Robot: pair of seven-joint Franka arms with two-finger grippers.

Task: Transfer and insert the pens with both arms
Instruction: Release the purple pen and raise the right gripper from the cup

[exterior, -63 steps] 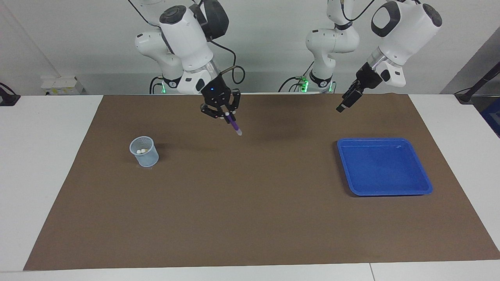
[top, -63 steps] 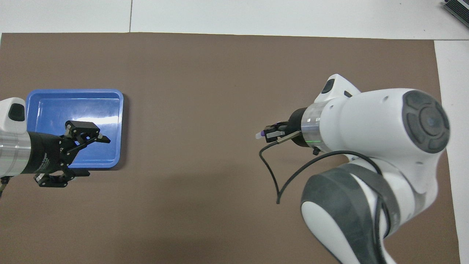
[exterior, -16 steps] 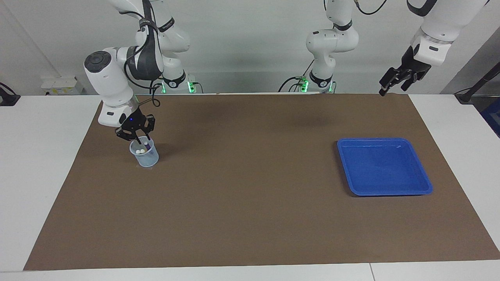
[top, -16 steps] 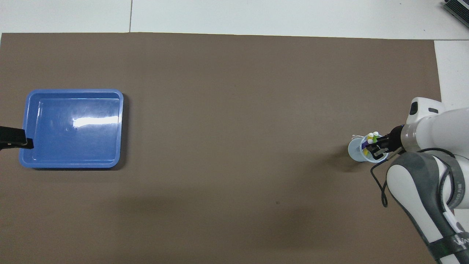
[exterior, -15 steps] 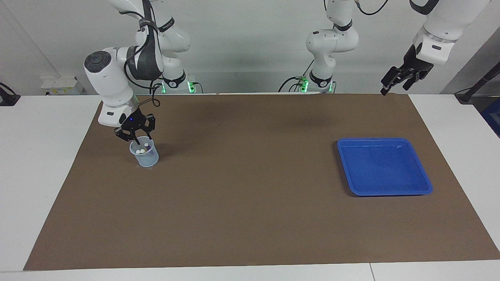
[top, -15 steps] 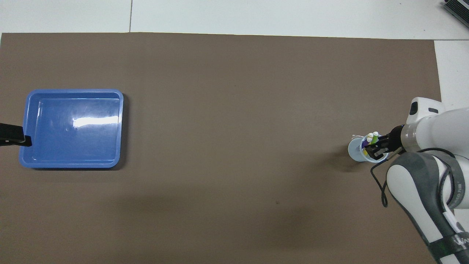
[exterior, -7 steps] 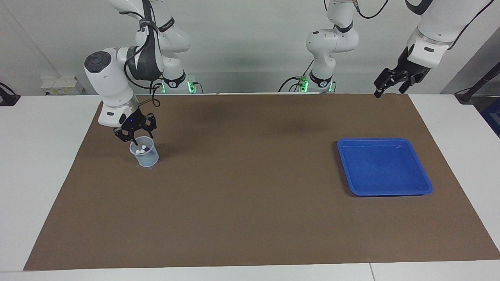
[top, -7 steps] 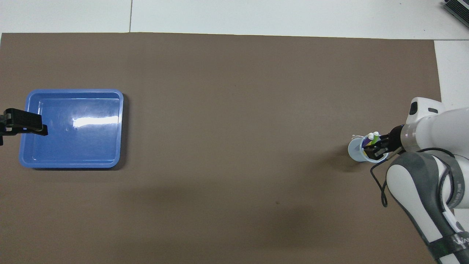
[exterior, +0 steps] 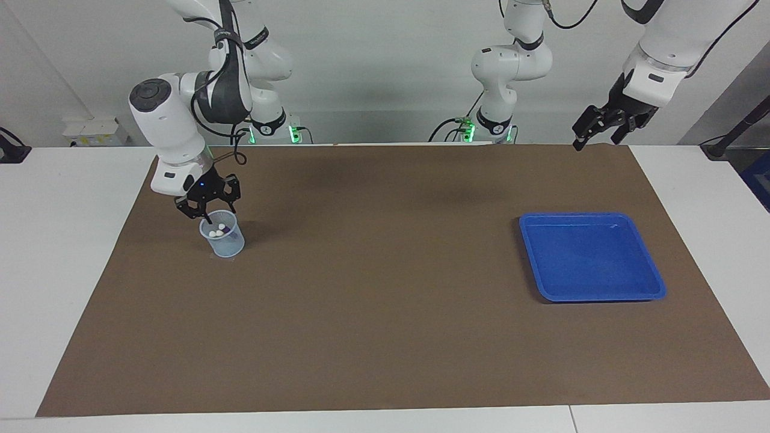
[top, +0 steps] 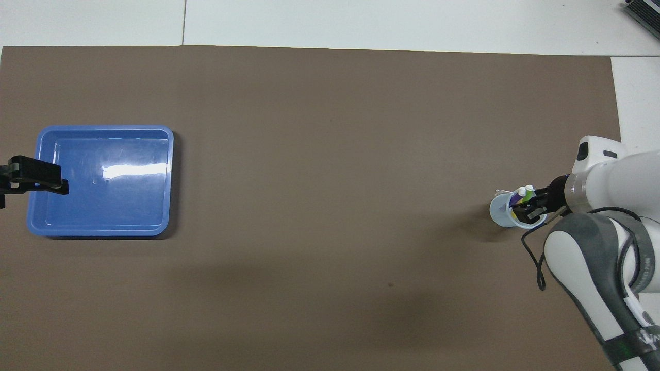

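1. White counter [exterior: 72,252] under a flat matte brown mat [exterior: 385,325].
2. Glossy blue rectangular tray [exterior: 659,287], 3 o'clock in the facing view.
3. Left end effector [exterior: 592,131] raised near the mat's corner, fingers spread.
4. Right end effector [exterior: 212,210] spread just over the translucent tapered cup [exterior: 228,245].
5. Pens [top: 522,195] upright in the cup, 9 o'clock.

At the right edge of the overhead view, the right gripper [top: 525,209] covers part of the cup [top: 499,211], hiding the pens [top: 522,195] below their caps. At the left edge, only a black tip of the left gripper [top: 38,175] enters, its arm cut off. In the facing view, both arms run off the top edge, and the pens' colours inside the cup [exterior: 227,242] are too small to tell.
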